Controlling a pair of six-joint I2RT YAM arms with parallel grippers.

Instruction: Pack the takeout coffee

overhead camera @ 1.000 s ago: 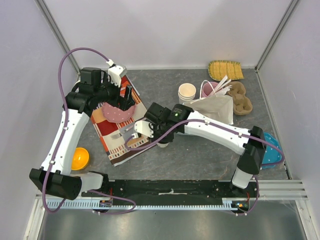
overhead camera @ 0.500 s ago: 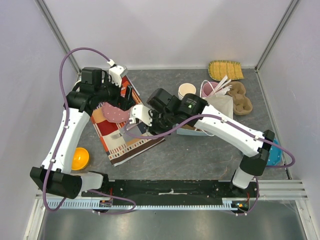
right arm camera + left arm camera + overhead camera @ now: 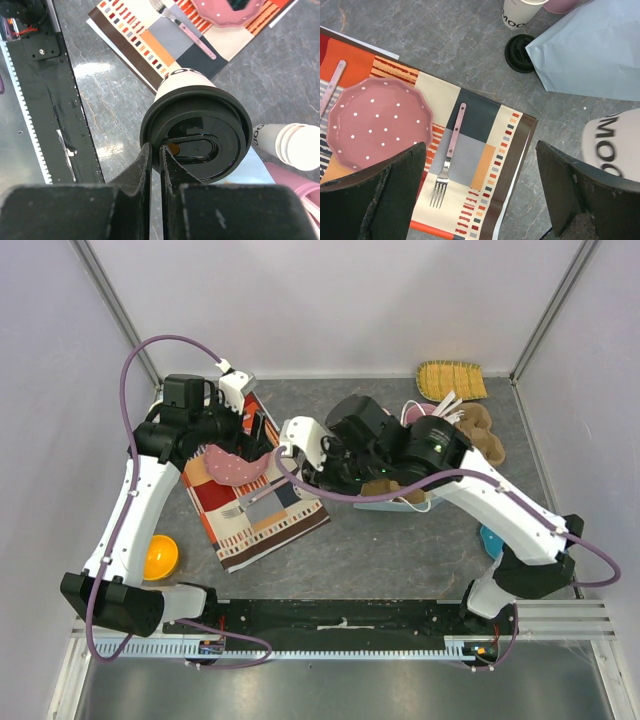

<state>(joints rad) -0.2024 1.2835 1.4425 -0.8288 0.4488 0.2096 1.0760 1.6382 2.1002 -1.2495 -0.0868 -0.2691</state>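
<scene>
We read partial black lettering "MOO" on the white paper cup standing at the top edge point(image 3: 520, 12) of the left wrist view, and "OOM", seen inverted, on the white paper cup at its right edge point(image 3: 615, 145). On the small white black-lidded paper cup point(image 3: 187, 82) we see only rounded letter fragments, unreadable.

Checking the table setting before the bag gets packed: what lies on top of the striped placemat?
On the placemat lie a pink dotted plate and a pink-handled fork. A second pink handle shows at its left edge. The left pincer's fingers hide the mat's near part.
</scene>
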